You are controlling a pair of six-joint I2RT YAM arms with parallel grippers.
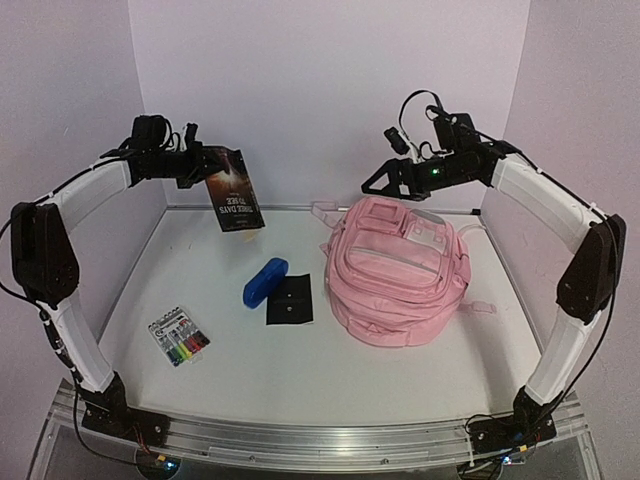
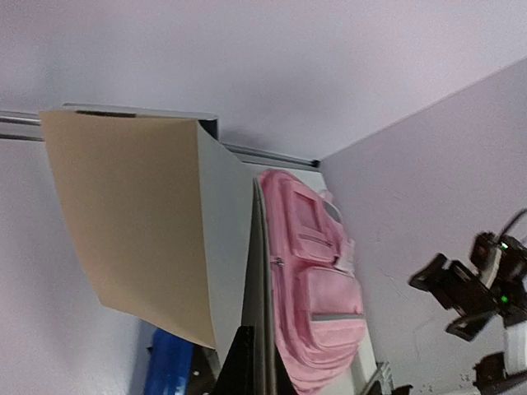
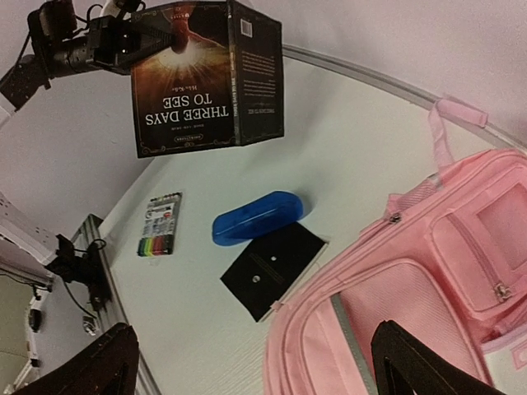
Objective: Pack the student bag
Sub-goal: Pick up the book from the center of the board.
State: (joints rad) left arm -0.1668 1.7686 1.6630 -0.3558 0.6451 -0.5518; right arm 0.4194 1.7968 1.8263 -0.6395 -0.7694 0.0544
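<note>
1. Left gripper (image 1: pixel 207 166): I am clamping its fingers together on the top edge of a book (image 1: pixel 233 196). The book is hanging below these fingers, cover outward and title upside down, well clear of the table (image 1: pixel 420 365). Holding it by one edge is leaving the free lower end available to lead into an opening.

2. Right gripper (image 1: pixel 383 180): I am holding its fingers (image 3: pixel 416 362) fully apart, gripping nothing. The student bag (image 1: pixel 400 272) is lying directly beneath and just in front of these fingers, front pockets facing up, top handle toward the far wall. My judgement: the spread jaws are being staged over the bag's top end to take a zip pull or a flap, since the book cannot enter until a compartment is opened. No pocket is visibly gaping in these views.

3. Remaining items: a blue case (image 1: pixel 265 281) and a black square pad (image 1: pixel 290 301), touching each other, are lying between the two sets of fingers, just beside the bag on the left-finger side. A marker pack (image 1: pixel 179 340) is lying low beneath the left fingers, well apart from the bag.

4. Caution: the book is hanging by a narrow edge grip, so it may swing or slip during transfer.
</note>
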